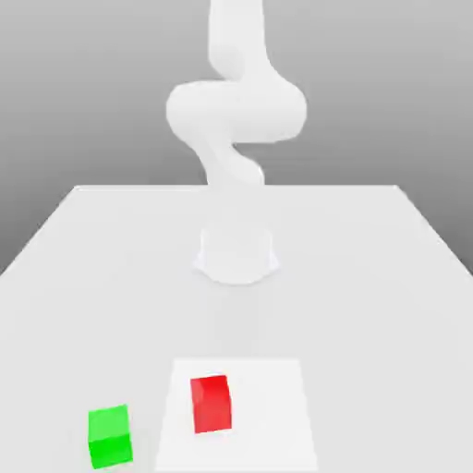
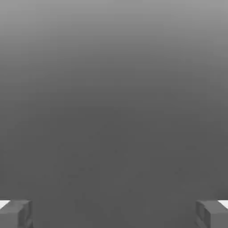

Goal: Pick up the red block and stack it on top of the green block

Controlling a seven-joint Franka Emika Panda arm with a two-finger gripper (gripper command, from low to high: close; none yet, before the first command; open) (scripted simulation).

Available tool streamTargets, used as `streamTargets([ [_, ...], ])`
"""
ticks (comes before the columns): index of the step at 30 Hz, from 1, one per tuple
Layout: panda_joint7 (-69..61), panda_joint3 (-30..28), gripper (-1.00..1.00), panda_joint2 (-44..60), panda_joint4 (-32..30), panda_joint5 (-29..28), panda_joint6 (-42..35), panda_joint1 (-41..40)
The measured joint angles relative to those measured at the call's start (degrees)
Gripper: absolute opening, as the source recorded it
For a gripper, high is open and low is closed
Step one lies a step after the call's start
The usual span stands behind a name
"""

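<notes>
A smooth, matte, bright red cube sits on a flat, pale, four-sided patch of a broad light-grey table, while a matching bright green cube rests on the bare tabletop toward the exterior view's left, near the patch but outside its edge. The two blocks stand apart, with open surface between them, and each is turned slightly, its top face and a front face showing. The red block lies toward the patch's exterior-view left side, leaving open room across the rest of it. Behind them rises a glossy-smooth white robot arm, all rounded joints and curved housings, its base standing on the table well back from the cubes. The table's far edge runs straight behind the base, its sides spreading toward the viewer, and a wide plain stretch separates base and blocks. In the hand view, the tool is spread wide, its two blocky, dark-grey fingers well apart with nothing held between them, set against a smooth grey gradient. Neither cube is stacked; both sit low on the table.
</notes>
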Motion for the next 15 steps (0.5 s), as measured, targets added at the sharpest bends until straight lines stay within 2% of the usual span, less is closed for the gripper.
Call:
streamTargets([
  [15, -10.7, -4.5, 0.00, 31.5, -13.2, 1.5, 16.1, 1.8],
])
